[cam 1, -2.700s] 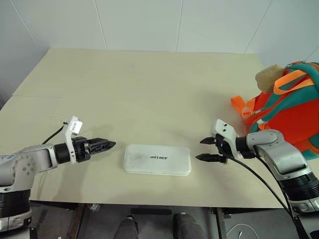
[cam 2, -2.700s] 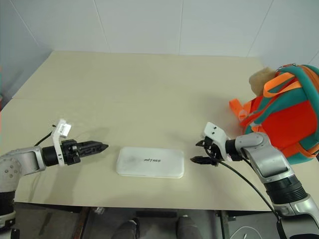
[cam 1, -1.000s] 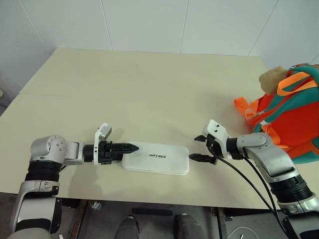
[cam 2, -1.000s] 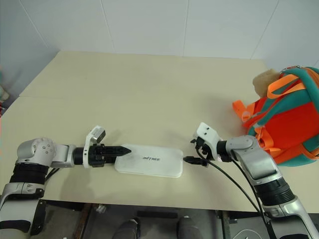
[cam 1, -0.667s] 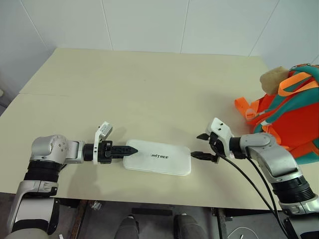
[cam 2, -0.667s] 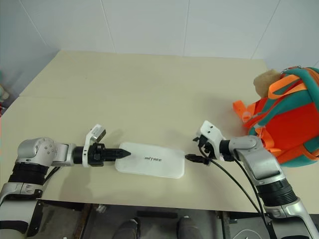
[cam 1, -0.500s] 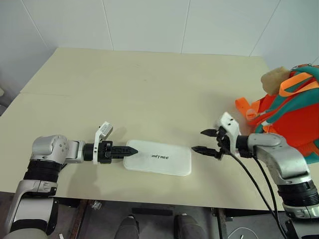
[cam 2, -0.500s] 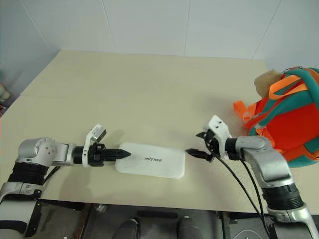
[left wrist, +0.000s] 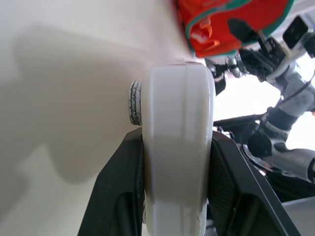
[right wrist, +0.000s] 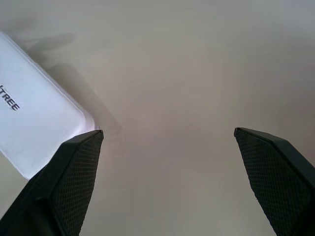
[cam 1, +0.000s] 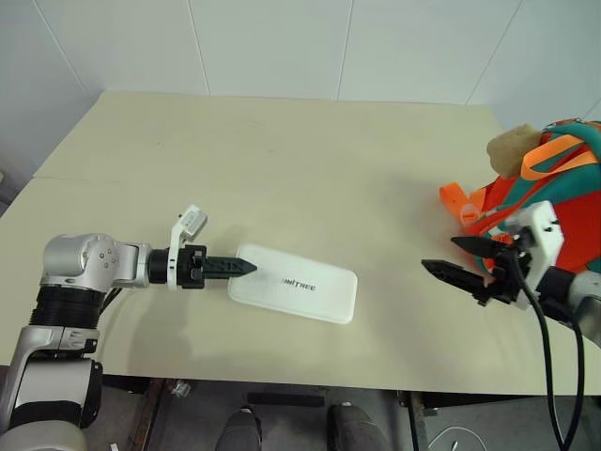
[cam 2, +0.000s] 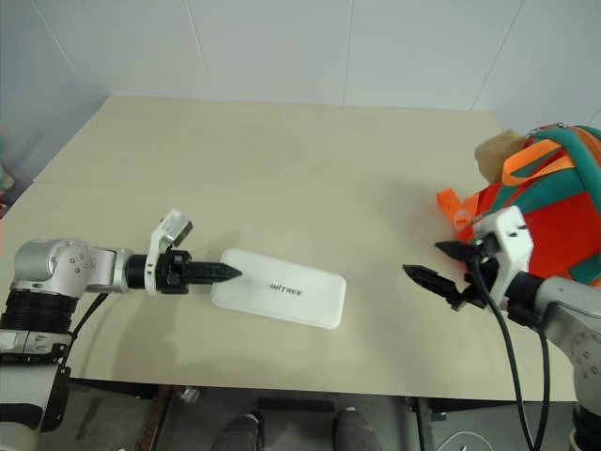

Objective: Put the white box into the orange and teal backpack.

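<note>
You see left gripper (cam 1: pixel 242 268) pinching the white box (cam 1: pixel 299 284) | right gripper (cam 1: pixel 457 260) spread — empty | orange and teal backpack (cam 1: pixel 552 193) cut off at the edge

Bright, even overhead light. A soft shadow falls on the table (cam 1: pixel 282 169) just beside the left gripper (cam 1: pixel 246 268). Blown-out glare shows past the white box (left wrist: pixel 178 147), which is blurred.
</note>
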